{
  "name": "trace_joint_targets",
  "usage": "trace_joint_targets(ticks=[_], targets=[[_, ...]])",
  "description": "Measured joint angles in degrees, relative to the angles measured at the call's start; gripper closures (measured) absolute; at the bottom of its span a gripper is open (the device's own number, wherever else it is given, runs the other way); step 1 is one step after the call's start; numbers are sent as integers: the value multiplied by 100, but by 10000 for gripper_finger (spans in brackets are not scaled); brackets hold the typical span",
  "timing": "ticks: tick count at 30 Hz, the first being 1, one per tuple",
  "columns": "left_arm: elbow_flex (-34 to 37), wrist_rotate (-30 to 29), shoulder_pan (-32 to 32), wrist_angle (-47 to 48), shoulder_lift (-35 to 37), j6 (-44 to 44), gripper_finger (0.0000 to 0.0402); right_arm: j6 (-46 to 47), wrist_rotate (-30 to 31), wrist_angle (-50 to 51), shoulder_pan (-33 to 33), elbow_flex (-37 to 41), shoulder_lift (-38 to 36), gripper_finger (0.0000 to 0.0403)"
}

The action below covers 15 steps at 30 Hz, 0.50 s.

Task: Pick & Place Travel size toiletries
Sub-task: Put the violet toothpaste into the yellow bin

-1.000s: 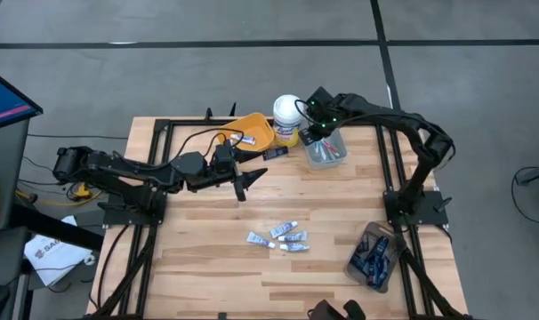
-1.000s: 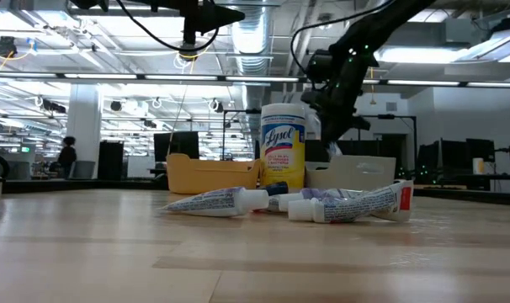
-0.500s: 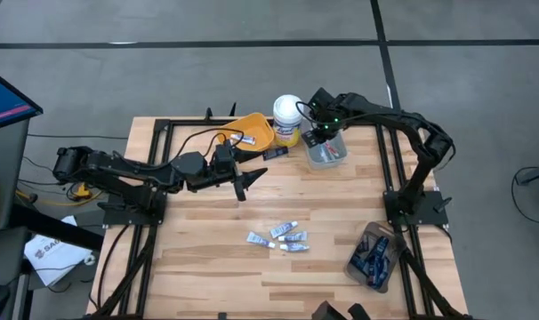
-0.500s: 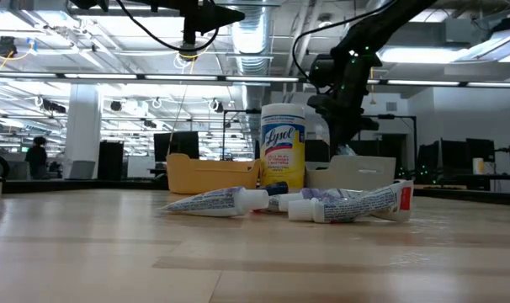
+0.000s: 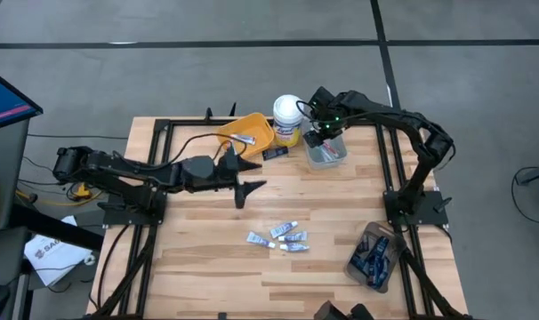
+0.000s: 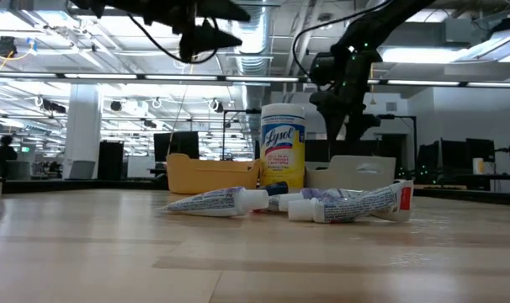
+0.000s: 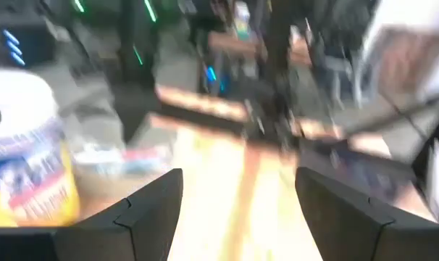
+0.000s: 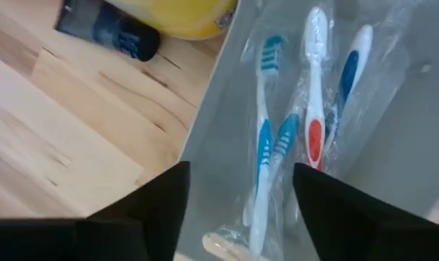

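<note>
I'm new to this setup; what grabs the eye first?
The right gripper, jaws open, hangs over a clear bin of toothbrushes at the table's far side, beside a yellow canister. Small tubes lie clustered mid-table, and the left gripper hovers, jaws open.

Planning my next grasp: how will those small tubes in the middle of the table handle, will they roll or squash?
The small tubes lie flat with crimped ends, so probably won't roll far. They look soft, likely denting under pinch. Lying close together, one may drag its neighbours.

tubes on table (image 5: 279, 237): 4 | toothbrushes in clear bin (image 8: 266, 174): 4 | yellow canister (image 5: 286, 120): 1 | orange bin (image 5: 252, 132): 1
</note>
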State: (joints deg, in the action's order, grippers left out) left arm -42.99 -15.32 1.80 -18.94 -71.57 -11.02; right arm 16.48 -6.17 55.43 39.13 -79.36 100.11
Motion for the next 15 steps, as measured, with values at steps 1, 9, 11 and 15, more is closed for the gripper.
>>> trace_joint_targets(ticks=[1,9,11,15], targets=[[1,151,0,238,-2,1,137,-14,2,49,3,-45,-56,158],[2,1284,119,1261,-281,546,137,-53,15,68,-2,-321,-1134,149],[-11,1430,221,1235,-522,678,137,-41,15,62,-24,-342,-1495,149],[-1,1580,370,1236,-1071,698,137,6,22,63,-124,-342,-2215,149]])
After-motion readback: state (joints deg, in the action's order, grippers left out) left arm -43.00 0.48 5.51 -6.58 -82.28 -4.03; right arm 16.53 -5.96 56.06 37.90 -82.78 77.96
